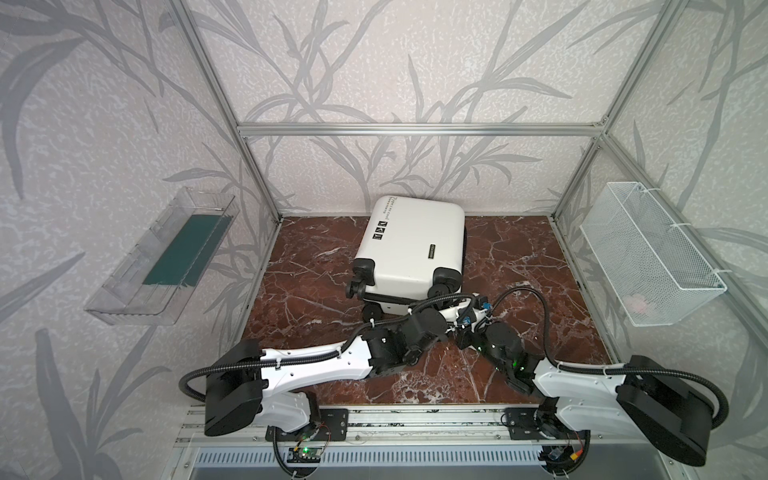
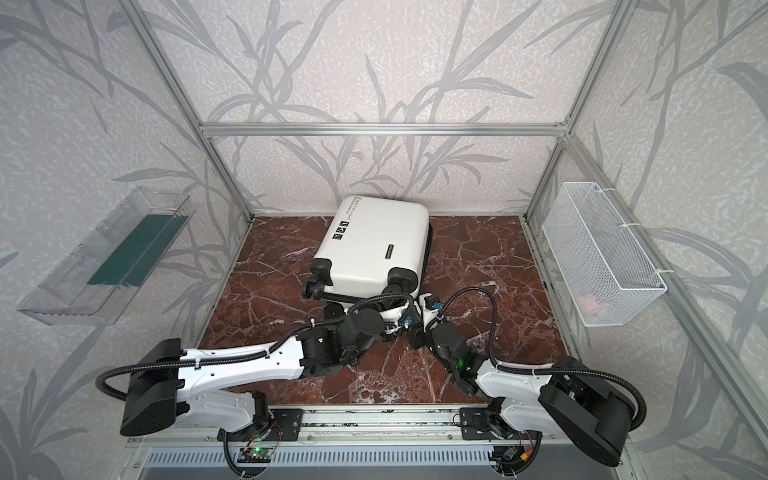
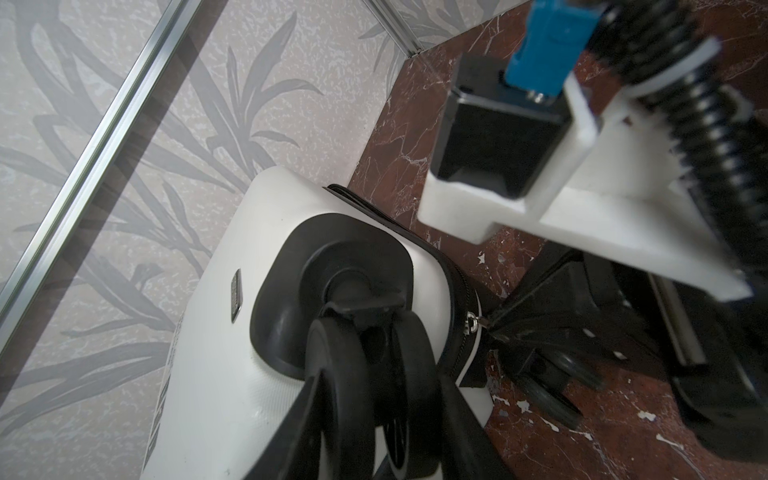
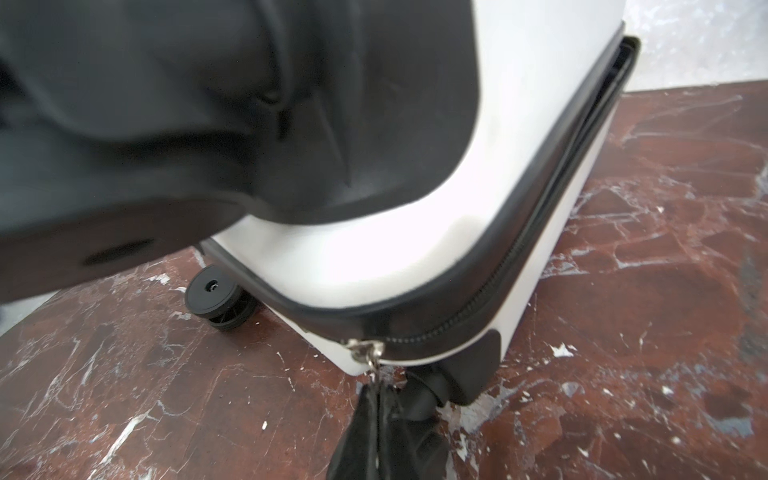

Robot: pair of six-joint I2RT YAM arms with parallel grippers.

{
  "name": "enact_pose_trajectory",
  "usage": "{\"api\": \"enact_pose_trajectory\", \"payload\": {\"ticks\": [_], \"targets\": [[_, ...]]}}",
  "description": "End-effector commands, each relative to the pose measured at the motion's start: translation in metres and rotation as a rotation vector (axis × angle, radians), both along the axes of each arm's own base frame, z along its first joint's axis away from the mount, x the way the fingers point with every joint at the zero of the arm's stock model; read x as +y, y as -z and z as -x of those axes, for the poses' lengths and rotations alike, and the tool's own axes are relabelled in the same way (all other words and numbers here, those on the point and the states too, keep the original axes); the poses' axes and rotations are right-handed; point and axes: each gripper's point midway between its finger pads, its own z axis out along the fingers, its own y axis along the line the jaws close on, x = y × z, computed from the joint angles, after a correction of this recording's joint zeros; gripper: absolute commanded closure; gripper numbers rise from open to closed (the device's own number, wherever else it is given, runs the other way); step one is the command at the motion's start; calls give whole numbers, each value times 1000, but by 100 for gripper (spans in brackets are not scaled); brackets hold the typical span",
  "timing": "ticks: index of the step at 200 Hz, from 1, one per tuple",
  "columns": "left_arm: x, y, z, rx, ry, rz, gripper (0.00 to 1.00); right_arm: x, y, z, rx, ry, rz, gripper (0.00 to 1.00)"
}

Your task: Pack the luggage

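Just 1 luggage [image 1: 411, 245], 1 clear tray [image 1: 129, 313], 1 mesh basket [image 1: 648, 257].

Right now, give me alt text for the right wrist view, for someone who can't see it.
The right gripper pinches the zipper pull at a corner of the white luggage, which lies on a red marble surface. The zipper looks shut near the pull and seems to gape farther along; a blurred black part hides much of the shell.

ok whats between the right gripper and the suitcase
Only the zipper pull: the right gripper pinches it at the suitcase corner, shown in the right wrist view.
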Motion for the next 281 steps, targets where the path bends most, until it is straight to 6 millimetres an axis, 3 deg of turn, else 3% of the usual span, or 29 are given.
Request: {"api": "enact_pose_trajectory", "payload": {"ticks": [1,36,72,177,204,246,281], "targets": [[-1,-44,-5,-54,-24,150,100,-37,4,-17,16,221,24,100],[2,-50,-4,-66,-25,169,100,-44,-1,-16,19,250,25,100],[2,-61,-4,-78,-24,201,100,-35,-14,-14,0,195,23,100],[-3,-98,-1,-150,8,246,100,-29,-16,-15,0,181,-3,100],[-3,-100,-1,-155,12,253,100,-41,-17,-17,-2,241,-9,100],[-2,-93,0,-144,4,251,100,-80,-11,-13,16,421,6,100],[-1,-89,0,-136,1,248,100,-82,-2,-11,41,421,6,100]]}}
